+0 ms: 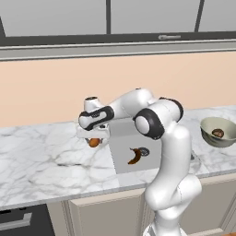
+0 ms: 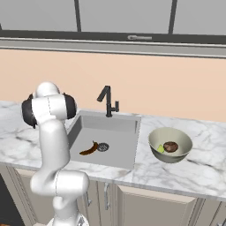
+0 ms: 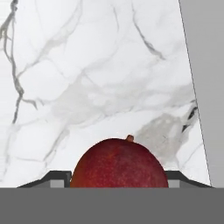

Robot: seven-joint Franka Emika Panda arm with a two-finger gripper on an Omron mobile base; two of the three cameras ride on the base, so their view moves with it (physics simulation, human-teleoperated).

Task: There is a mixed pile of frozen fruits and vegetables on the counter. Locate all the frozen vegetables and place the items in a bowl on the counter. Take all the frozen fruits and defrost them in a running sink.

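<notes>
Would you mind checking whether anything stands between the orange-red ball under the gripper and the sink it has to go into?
Nothing visible does. The orange-red ball is held between the gripper fingers above bare counter beside the sink, whose near edge lies open.

Orange ball (image 3: 119, 162) btm hidden by gripper's grey body; gripper (image 1: 94, 139) fingers show on both sides of it, ball held.

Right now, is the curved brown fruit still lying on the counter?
No, the curved brown fruit lies inside the sink, beside the round drain.
</notes>
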